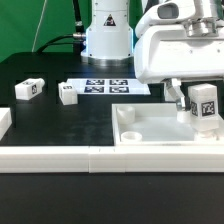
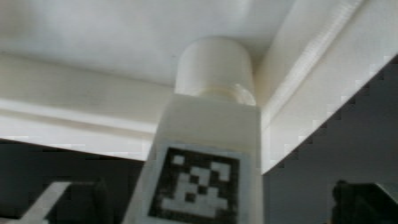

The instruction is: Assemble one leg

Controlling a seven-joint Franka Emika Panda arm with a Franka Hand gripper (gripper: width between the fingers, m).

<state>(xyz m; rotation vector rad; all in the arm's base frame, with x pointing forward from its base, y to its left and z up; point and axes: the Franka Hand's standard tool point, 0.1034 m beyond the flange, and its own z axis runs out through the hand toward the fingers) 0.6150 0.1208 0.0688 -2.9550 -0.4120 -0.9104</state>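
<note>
One white leg [image 1: 204, 108] with a black-and-white tag stands upright at the corner of the large white tray [image 1: 150, 128] nearest the exterior view's right. My gripper [image 1: 203, 98] hangs over it, one finger [image 1: 178, 98] beside the leg. In the wrist view the leg [image 2: 214, 110] runs up the middle, its round end against the tray [image 2: 98, 95]. The fingers [image 2: 54, 205] stand on either side with dark gaps to the leg, so my gripper [image 2: 210, 205] is open around it. Two more legs [image 1: 28, 89] [image 1: 68, 96] lie loose on the black table at the exterior view's left.
The marker board [image 1: 105, 86] lies flat near the robot base [image 1: 107, 35]. A long white bar [image 1: 90, 158] runs across the table in front of the tray. Another white part [image 1: 4, 121] shows at the exterior view's left edge.
</note>
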